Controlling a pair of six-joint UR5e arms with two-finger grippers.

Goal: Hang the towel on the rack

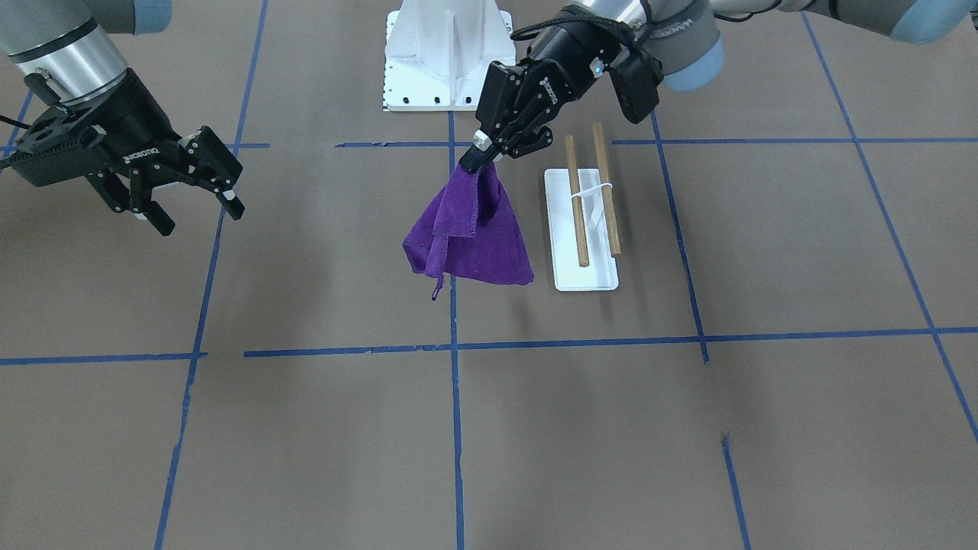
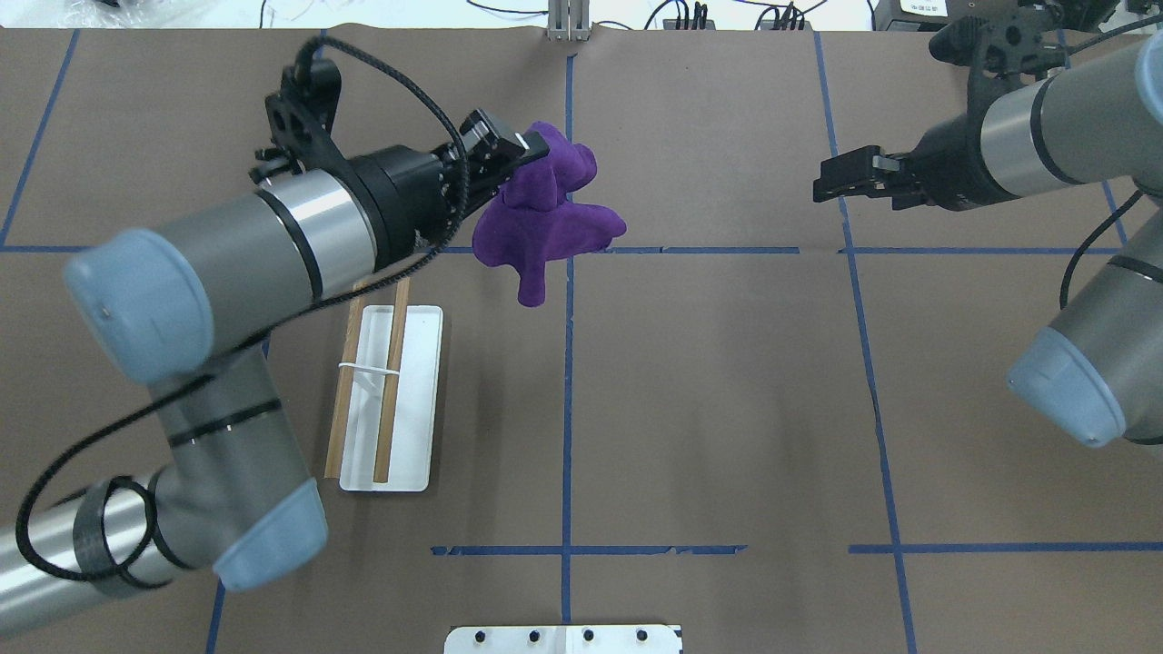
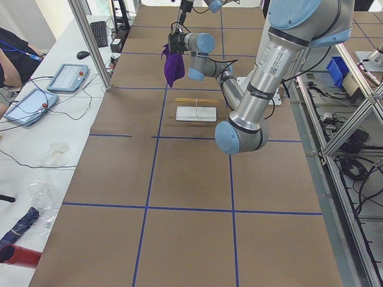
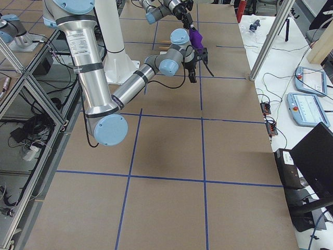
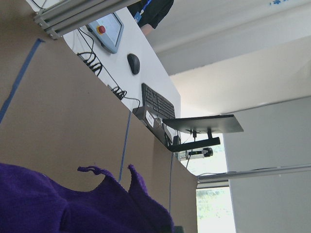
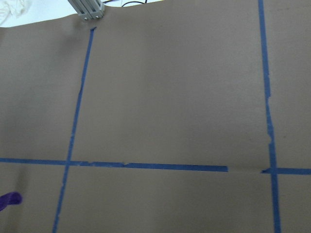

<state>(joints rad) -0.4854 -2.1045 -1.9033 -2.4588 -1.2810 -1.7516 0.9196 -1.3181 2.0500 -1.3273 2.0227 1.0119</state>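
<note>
At the robot's edge of the table [image 1: 535, 428], on the centre line, stands a white bolted metal pedestal [image 1: 448, 57]. Just beyond it, on the robot's left half, sits the rack [image 1: 584, 279]. It has a flat, glossy white rectangular base with rounded corners. Over this, a thin white support holds two slim parallel light-brown wooden dowels, which run from the robot's edge toward the operators' edge.

The left arm reaches forward above the rack's far end, with its wrist turned toward the table's middle. The left gripper [image 1: 472, 159] points inward and slightly down, its jaws pinched tight on one corner of the towel [image 1: 467, 237]. This is a purple terry cloth, soft and nubby. It hangs in loose folds that widen downward into a rough cone, with a small loop dangling at the hem. It hangs clear of the brown paper-like table cover, over the centre blue tape line [image 1: 455, 428], beside the rack on its centre-line side.

Over the right half, the right gripper [image 1: 200, 218] hovers tilted down, jaws spread wide and empty.
</note>
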